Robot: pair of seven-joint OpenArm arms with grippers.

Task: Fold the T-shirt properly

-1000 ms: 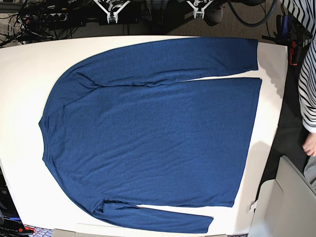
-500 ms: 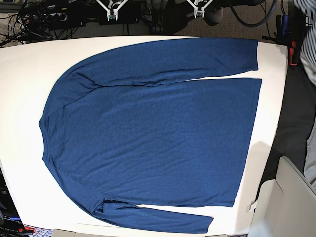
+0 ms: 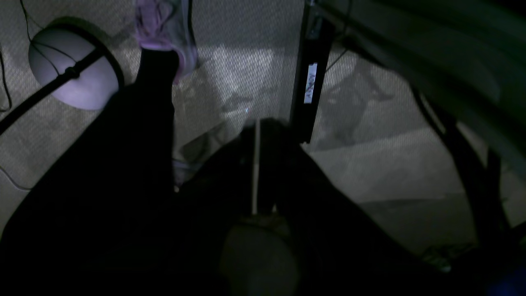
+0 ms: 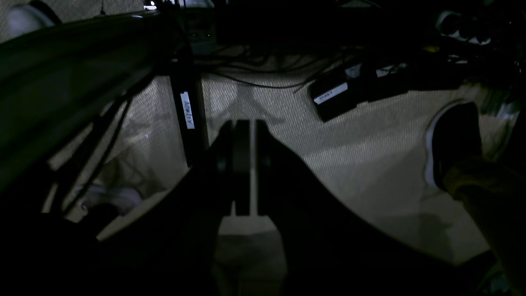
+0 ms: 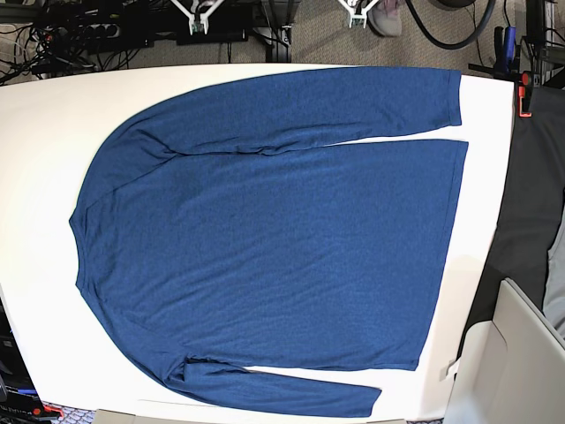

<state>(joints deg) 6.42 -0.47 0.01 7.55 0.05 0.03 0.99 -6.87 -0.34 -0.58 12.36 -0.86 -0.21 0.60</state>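
Observation:
The navy-blue long-sleeved T-shirt (image 5: 265, 238) lies flat on the white table (image 5: 35, 177), neck to the left and hem to the right. One sleeve runs along the far edge, the other along the near edge. Both arms hang back beyond the table's far side. Only the white tip of my right gripper (image 5: 198, 12) and of my left gripper (image 5: 354, 11) shows at the top edge. In the wrist views, my left gripper (image 3: 256, 137) and right gripper (image 4: 245, 131) are shut, with nothing between their fingers, over the dim carpeted floor. Neither touches the shirt.
Cables and a power strip (image 5: 97, 31) lie behind the table at the left. A red clamp (image 5: 527, 92) sits at the far right corner and a white box (image 5: 516, 362) stands at the near right. Black labelled frame legs (image 3: 311, 82) (image 4: 187, 109) stand near the grippers.
The person in the striped garment at the right has left the base view. Both gripper tips have drawn a little further back. The shirt has not moved.

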